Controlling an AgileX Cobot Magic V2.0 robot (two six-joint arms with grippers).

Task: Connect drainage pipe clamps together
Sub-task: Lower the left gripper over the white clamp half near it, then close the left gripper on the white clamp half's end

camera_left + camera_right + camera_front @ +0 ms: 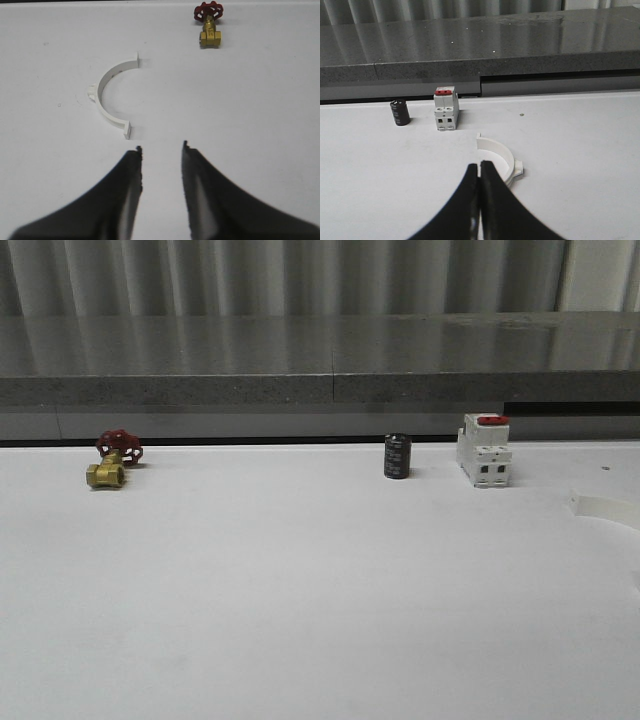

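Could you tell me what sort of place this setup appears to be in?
Probably a lab test bench: a plain white table, hardware samples like a brass valve and a breaker, and a grey ledge behind.

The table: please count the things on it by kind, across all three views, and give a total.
Pipe clamp halves: 2, one ahead of the open left gripper, one ahead of the shut right gripper
Brass valve: 1
Black cylinder: 1
White breaker: 1
Total: 5

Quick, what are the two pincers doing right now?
Left pincer: open, holding nothing.
Right pincer: closed, holding nothing, well above the table.
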